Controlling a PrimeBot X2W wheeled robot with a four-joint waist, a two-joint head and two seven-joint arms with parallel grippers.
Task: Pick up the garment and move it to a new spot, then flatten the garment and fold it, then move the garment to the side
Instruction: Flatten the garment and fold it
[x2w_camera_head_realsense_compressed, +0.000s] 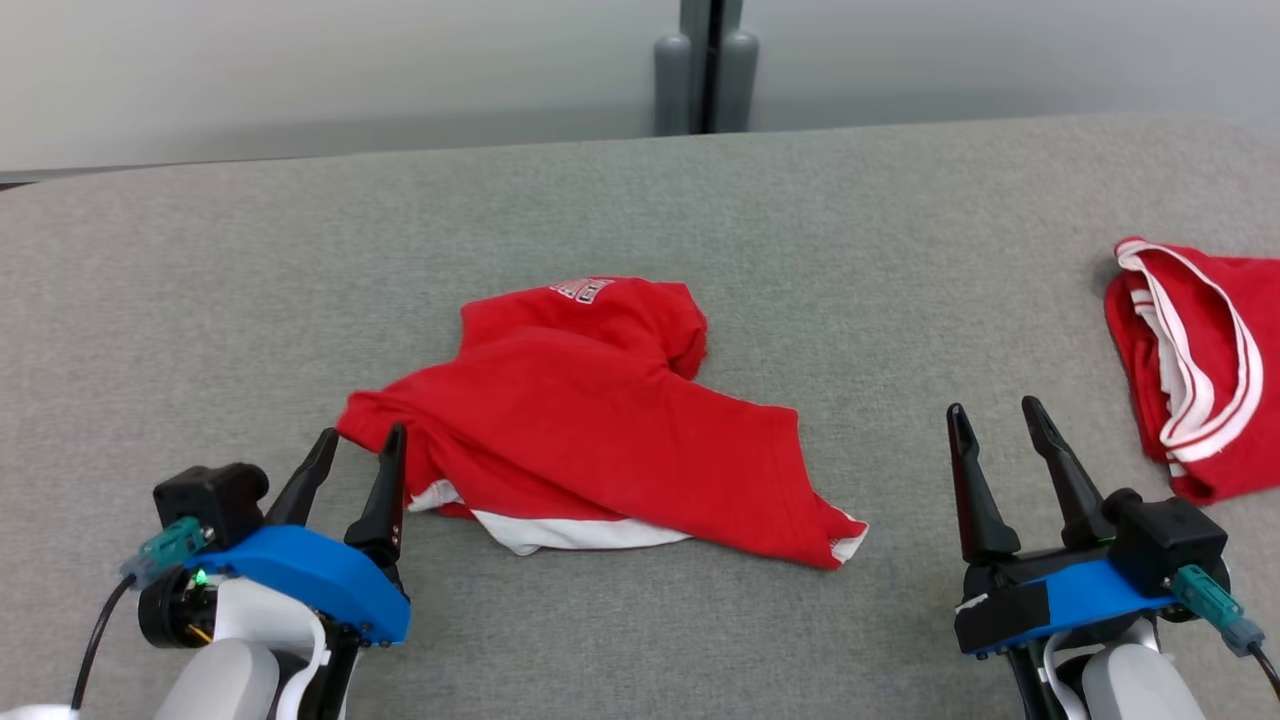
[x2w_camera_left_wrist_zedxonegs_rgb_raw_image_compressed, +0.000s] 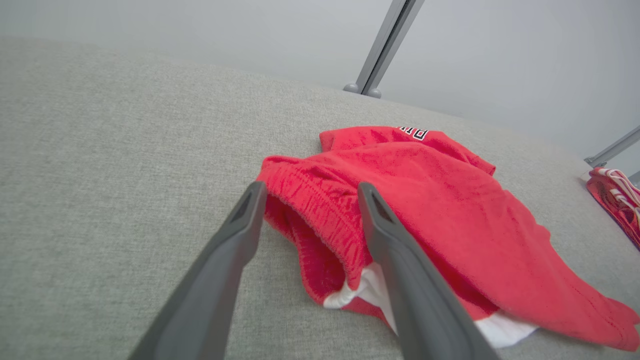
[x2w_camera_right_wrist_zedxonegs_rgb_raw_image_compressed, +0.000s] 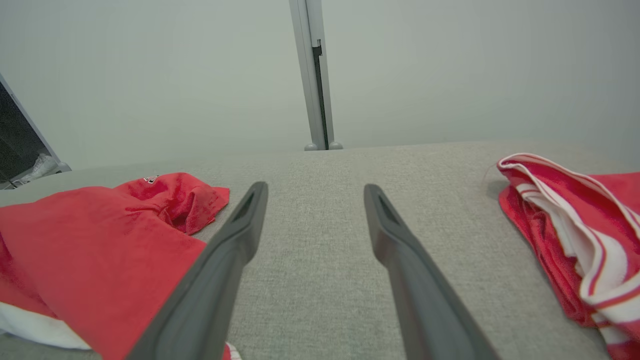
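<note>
While red garment (x2w_camera_head_realsense_compressed: 590, 420) lies rumpled on gray tabletop (x2w_camera_head_realsense_compressed: 800, 220), we hold left jaws apart at its corner, right jaws apart; striped garment (x2w_camera_head_realsense_compressed: 1200, 360) at right.

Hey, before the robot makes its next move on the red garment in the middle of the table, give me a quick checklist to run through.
1. Left gripper open: ok, fingers apart.
2. Left gripper lined up on the red garment: ok, the near corner's hem sits between its fingers in the left wrist view.
3. Fingers touching the fabric: cannot tell.
4. Right gripper open and holding nothing: ok, it is over bare table.
5. Red garment lying flat: not ok, it is rumpled, with its far part bunched and white lining showing.
6. Second garment apart from the red garment: ok, it lies off to the right.
</note>
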